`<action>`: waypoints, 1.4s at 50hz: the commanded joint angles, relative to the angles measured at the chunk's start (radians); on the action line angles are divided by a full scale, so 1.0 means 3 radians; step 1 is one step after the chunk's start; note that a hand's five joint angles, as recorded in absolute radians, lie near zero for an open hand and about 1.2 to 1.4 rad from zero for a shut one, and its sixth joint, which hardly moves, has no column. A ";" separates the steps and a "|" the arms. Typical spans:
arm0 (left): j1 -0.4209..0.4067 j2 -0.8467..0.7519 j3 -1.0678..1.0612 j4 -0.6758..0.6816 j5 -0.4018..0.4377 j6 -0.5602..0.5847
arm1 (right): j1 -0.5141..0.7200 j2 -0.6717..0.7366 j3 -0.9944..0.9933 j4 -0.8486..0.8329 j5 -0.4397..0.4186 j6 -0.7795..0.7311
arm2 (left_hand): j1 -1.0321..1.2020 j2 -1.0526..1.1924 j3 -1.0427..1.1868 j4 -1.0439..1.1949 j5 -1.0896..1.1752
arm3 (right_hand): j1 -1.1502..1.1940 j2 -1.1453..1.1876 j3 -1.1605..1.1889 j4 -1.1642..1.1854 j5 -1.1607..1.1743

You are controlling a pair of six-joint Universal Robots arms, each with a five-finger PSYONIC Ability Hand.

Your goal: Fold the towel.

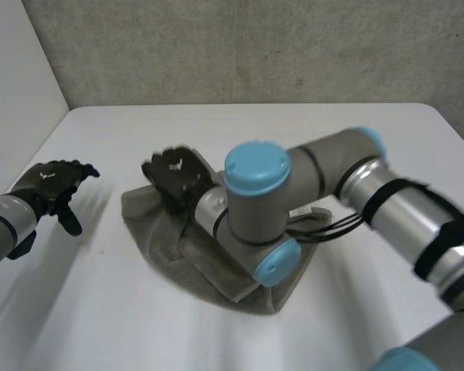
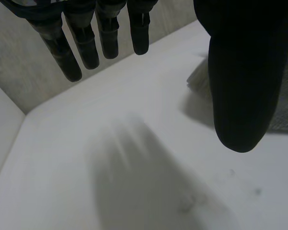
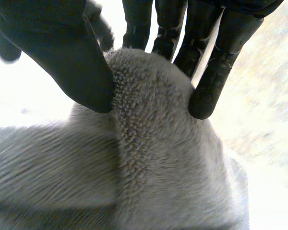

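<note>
A grey towel [image 1: 216, 263] lies crumpled in the middle of the white table [image 1: 294, 131], partly hidden under my right arm. My right hand [image 1: 176, 176] is at the towel's far left corner. In the right wrist view the thumb [image 3: 62, 52] and fingers [image 3: 216, 72] pinch a raised fold of the towel [image 3: 153, 158] between them. Left of the towel, my left hand [image 1: 50, 185] hovers over bare table, apart from the cloth. Its fingers [image 2: 101, 33] hang straight and spread, holding nothing, and an edge of the towel [image 2: 201, 79] shows beyond its thumb.
A grey wall runs behind the table's far edge, and a white panel stands along the left side. My right arm [image 1: 387, 193] reaches across the table from the right, over the towel.
</note>
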 commanded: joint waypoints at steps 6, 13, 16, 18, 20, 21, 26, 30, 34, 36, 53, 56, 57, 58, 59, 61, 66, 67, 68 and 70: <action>-0.0431 -0.0160 0.0070 0.0778 0.0031 -0.0029 | -0.0356 -0.1779 0.1699 -0.0120 0.0037 -0.0186 | -0.0309 -0.0293 -0.0293 -0.0286 -0.0284 | 0.1012 0.0746 0.0714 0.0695 0.1091; -0.0692 -0.0303 0.0192 0.1054 0.0128 -0.0111 | -0.0617 -0.2388 0.2512 0.0121 -0.0044 -0.0493 | -0.0339 -0.0323 -0.0323 -0.0316 -0.0314 | 0.1012 0.0746 0.0714 0.0695 0.1091; -0.0825 -0.0400 0.0279 0.1151 0.0199 -0.0187 | -0.0729 -0.2679 0.2916 0.0193 -0.0208 -0.0677 | -0.0329 -0.0313 -0.0313 -0.0306 -0.0304 | 0.1012 0.0746 0.0714 0.0695 0.1091; -0.0881 -0.0457 0.0325 0.1192 0.0260 -0.0228 | -0.0791 -0.2878 0.3115 0.0213 -0.0310 -0.0769 | -0.0319 -0.0303 -0.0304 -0.0297 -0.0294 | 0.1012 0.0746 0.0714 0.0695 0.1091; -0.0938 -0.0529 0.0376 0.1239 0.0328 -0.0259 | -0.0873 -0.3074 0.3322 0.0208 -0.0418 -0.0842 | -0.0300 -0.0283 -0.0284 -0.0277 -0.0275 | 0.1012 0.0746 0.0714 0.0695 0.1091; -0.0999 -0.0600 0.0432 0.1259 0.0404 -0.0274 | -0.0974 -0.3251 0.3509 0.0193 -0.0509 -0.0897 | -0.0280 -0.0264 -0.0265 -0.0258 -0.0255 | 0.1012 0.0746 0.0714 0.0695 0.1091; -0.1244 -0.0901 0.0652 0.1228 0.0766 -0.0285 | -0.1276 -0.3773 0.3981 0.0188 -0.0801 -0.0985 | -0.0163 -0.0147 -0.0147 -0.0140 -0.0138 | 0.1012 0.0746 0.0714 0.0695 0.1091; -0.1332 -0.1081 0.0724 0.1198 0.0946 -0.0275 | -0.1496 -0.4014 0.4140 0.0188 -0.0914 -0.0969 | -0.0153 -0.0137 -0.0137 -0.0130 -0.0128 | 0.1012 0.0746 0.0714 0.0695 0.1091; -0.1367 -0.1265 0.0846 0.1142 0.1084 -0.0264 | -0.1563 -0.4076 0.4196 0.0203 -0.0975 -0.0969 | -0.0094 -0.0078 -0.0079 -0.0072 -0.0070 | 0.1012 0.0746 0.0714 0.0695 0.1091; -0.1393 -0.1311 0.0892 0.1121 0.1145 -0.0264 | -0.1563 -0.4081 0.4212 0.0203 -0.0975 -0.0969 | 0.0051 0.0067 0.0067 0.0074 0.0076 | 0.1012 0.0746 0.0714 0.0695 0.1091; -0.1408 -0.1225 0.1174 0.1543 0.0402 -0.0126 | -0.1681 -0.3664 0.3957 -0.0174 -0.0869 -0.0975 | 0.3702 0.3718 0.3717 0.3724 0.3726 | 0.1012 0.0746 0.0714 0.0695 0.1091; -0.1408 -0.1107 0.1169 0.1755 0.0133 -0.0152 | -0.1681 -0.3488 0.3823 -0.0313 -0.0771 -0.0974 | 0.3702 0.3718 0.3717 0.3724 0.3726 | 0.1012 0.0746 0.0714 0.0695 0.1091; -0.1408 -0.0985 0.1154 0.1973 -0.0084 -0.0147 | -0.1661 -0.3326 0.3656 -0.0445 -0.0644 -0.0974 | 0.3702 0.3718 0.3717 0.3724 0.3726 | 0.1012 0.0746 0.0714 0.0695 0.1091; -0.1408 -0.0867 0.1139 0.2172 -0.0249 -0.0131 | -0.1640 -0.3178 0.3472 -0.0573 -0.0476 -0.0969 | 0.3702 0.3718 0.3717 0.3724 0.3726 | 0.1012 0.0746 0.0714 0.0695 0.1091; -0.1408 -0.0866 0.1138 0.2174 -0.0250 -0.0131 | -0.1640 -0.3176 0.3470 -0.0574 -0.0474 -0.0969 | 0.3702 0.3718 0.3717 0.3724 0.3726 | 0.1012 0.0746 0.0714 0.0695 0.1091; -0.1419 -0.0577 0.1072 0.2505 -0.0464 -0.0136 | -0.1604 -0.2922 0.3028 -0.0945 -0.0057 -0.0995 | 0.3702 0.3718 0.3717 0.3724 0.3726 | 0.1012 0.0746 0.0714 0.0695 0.1091; -0.1520 -0.0131 0.0950 0.2787 -0.0755 -0.0147 | -0.1339 -0.2778 0.2765 -0.1936 0.0404 -0.0970 | 0.3702 0.3718 0.3717 0.3724 0.3726 | 0.1012 0.0746 0.0714 0.0695 0.1091; -0.1521 -0.0130 0.0949 0.2788 -0.0756 -0.0147 | -0.1338 -0.2777 0.2765 -0.1939 0.0405 -0.0969 | 0.3702 0.3718 0.3717 0.3724 0.3726 | 0.1012 0.0746 0.0714 0.0695 0.1091; -0.1592 -0.0029 0.0894 0.2823 -0.0893 -0.0147 | -0.1272 -0.2752 0.2739 -0.2192 0.0486 -0.0954 | 0.3702 0.3718 0.3717 0.3724 0.3726 | 0.1012 0.0746 0.0714 0.0695 0.1091; -0.1664 0.0034 0.0832 0.2824 -0.1022 -0.0147 | -0.1226 -0.2731 0.2754 -0.2318 0.0492 -0.0964 | 0.3702 0.3718 0.3717 0.3724 0.3726 | 0.1012 0.0746 0.0714 0.0695 0.1091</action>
